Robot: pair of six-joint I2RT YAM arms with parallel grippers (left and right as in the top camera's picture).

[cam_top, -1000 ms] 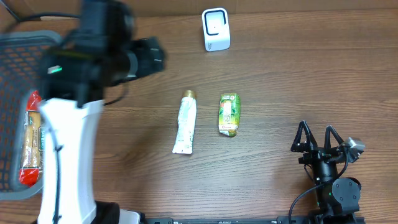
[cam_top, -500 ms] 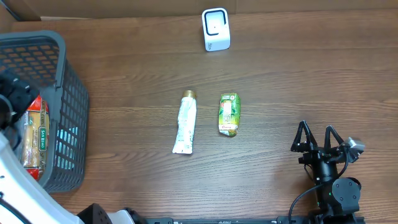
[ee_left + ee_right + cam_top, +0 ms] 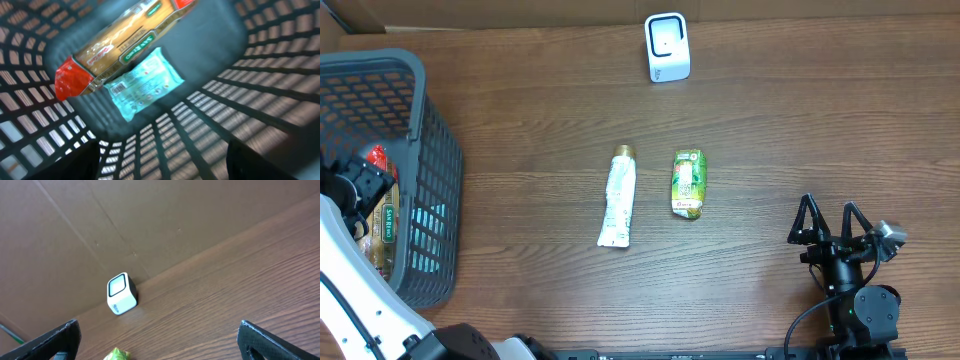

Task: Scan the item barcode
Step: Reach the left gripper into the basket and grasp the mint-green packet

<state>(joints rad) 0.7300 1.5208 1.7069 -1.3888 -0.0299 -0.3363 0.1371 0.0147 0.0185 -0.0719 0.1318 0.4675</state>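
My left gripper [image 3: 362, 190] hangs above the dark mesh basket [image 3: 430, 150] at the table's left. In the left wrist view it [image 3: 160, 170] is open, nothing between its fingers [image 3: 75, 162]. Below it lie a long red-and-yellow snack pack [image 3: 120, 45] and a teal packet [image 3: 142, 85] with a small barcode on it. The white barcode scanner [image 3: 667, 47] stands at the back edge; the right wrist view shows the scanner [image 3: 121, 294] too. My right gripper [image 3: 832, 232] rests open at the front right, empty [image 3: 160, 347].
A white tube [image 3: 617, 197] and a green pouch [image 3: 688, 183] lie side by side mid-table. The pouch's tip [image 3: 116, 355] shows in the right wrist view. A cardboard wall [image 3: 150, 220] runs behind the scanner. The basket's mesh walls are below my left gripper.
My left arm has swung off the table's left side and dropped down to above the basket. Its jaws have narrowed slightly. The right arm and the table items have not moved.
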